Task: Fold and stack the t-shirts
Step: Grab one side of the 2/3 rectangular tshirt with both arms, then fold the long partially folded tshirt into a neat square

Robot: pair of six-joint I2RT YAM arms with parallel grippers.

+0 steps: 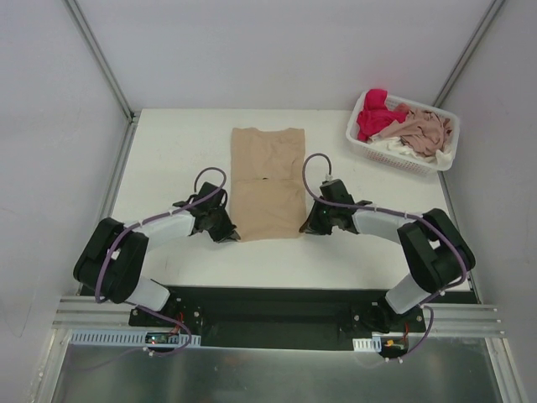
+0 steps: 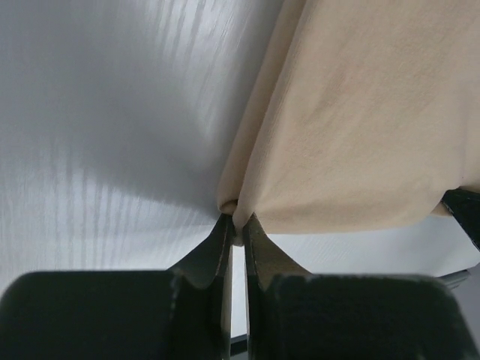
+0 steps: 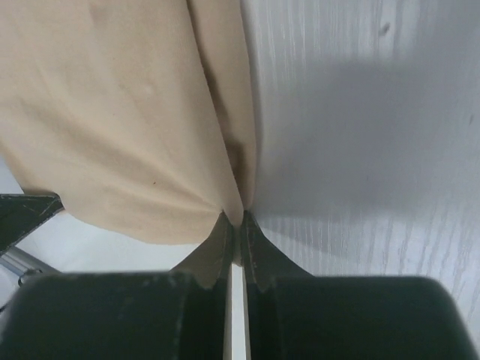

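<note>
A large tan-beige t-shirt (image 1: 268, 180) lies on the white table (image 1: 168, 151) as a long folded strip, running from the far middle toward me. My left gripper (image 1: 232, 236) is shut on its near left corner, seen pinched between the fingers in the left wrist view (image 2: 237, 223). My right gripper (image 1: 305, 228) is shut on its near right corner, as the right wrist view (image 3: 238, 221) shows. The cloth (image 2: 360, 112) (image 3: 112, 112) hangs slightly lifted at both corners. Red-pink (image 1: 375, 113), dusty pink (image 1: 425, 132) and white (image 1: 394, 147) shirts lie crumpled in the basket.
A white plastic lattice basket (image 1: 357, 134) stands at the far right corner of the table. Grey walls with metal posts enclose the table on three sides. Both arm bases sit on the black rail at the near edge.
</note>
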